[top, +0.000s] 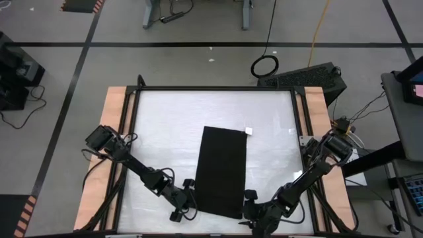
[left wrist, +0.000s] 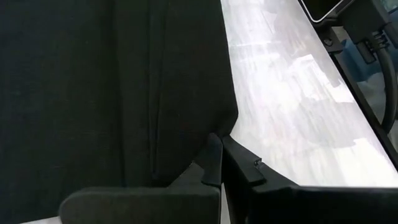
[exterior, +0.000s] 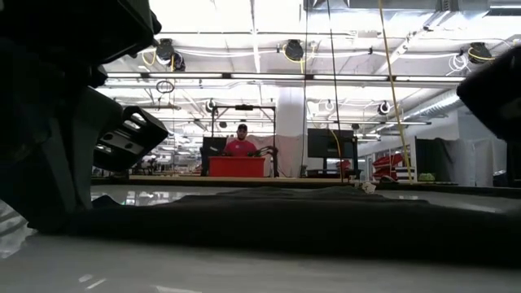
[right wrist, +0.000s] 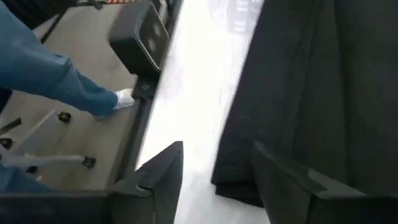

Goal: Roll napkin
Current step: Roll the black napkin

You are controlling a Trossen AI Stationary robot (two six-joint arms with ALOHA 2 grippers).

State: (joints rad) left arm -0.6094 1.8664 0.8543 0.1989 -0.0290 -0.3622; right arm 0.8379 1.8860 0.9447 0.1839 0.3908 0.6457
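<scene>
From above, the black napkin lies folded into a tall strip in the middle of the white table, a small white tag at its far right corner. The left gripper sits at its near left edge, the right gripper at its near right corner. At table height, the cloth lies low and flat; a person in red stands far behind. The left wrist camera shows fingers pinched together on the napkin's corner. The right wrist camera shows fingers spread wide, holding nothing, beside the napkin's edge; a blue trouser leg is beyond the table.
</scene>
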